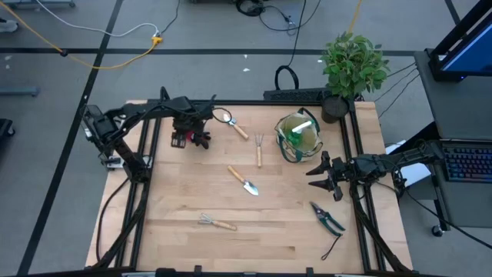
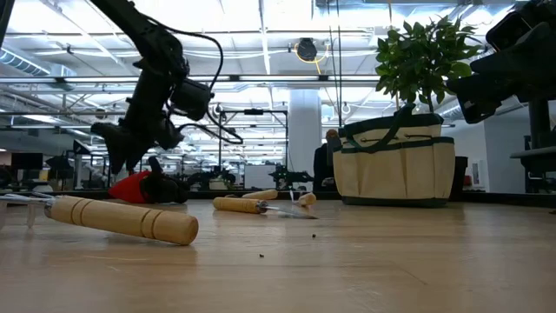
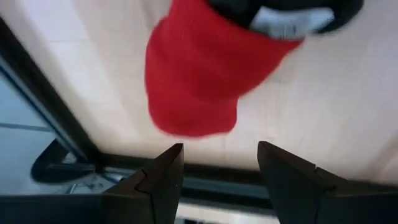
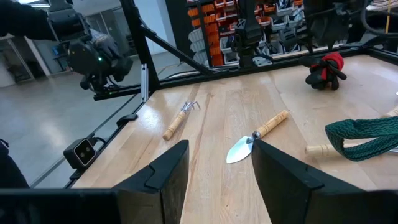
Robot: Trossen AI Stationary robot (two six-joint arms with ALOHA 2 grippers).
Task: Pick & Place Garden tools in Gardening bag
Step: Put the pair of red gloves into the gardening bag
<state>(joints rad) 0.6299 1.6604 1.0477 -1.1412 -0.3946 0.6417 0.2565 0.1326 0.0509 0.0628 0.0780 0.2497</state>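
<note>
The red-black glove (image 1: 187, 139) lies flat on the table at the far left; its red cuff (image 3: 193, 81) shows in the upper middle of the left wrist view. My left gripper (image 1: 189, 123) hangs just above it, pointing steeply down, open (image 3: 221, 168), touching nothing. The beige gardening bag (image 1: 298, 137) stands upright at the far right with a green item inside. Two trowels (image 1: 234, 126) (image 1: 244, 182), a fork (image 1: 259, 149), a rake (image 1: 216, 223) and pruning shears (image 1: 328, 218) lie on the wood. My right gripper (image 1: 321, 175) waits open (image 4: 217, 165), level, beside the bag.
A leafy potted plant (image 1: 352, 65) stands at the far right corner behind the bag. A black frame rail (image 1: 254, 102) borders the table. The rake's handle (image 2: 122, 218) lies close to the near edge. Bare wood (image 1: 177, 192) lies between the tools.
</note>
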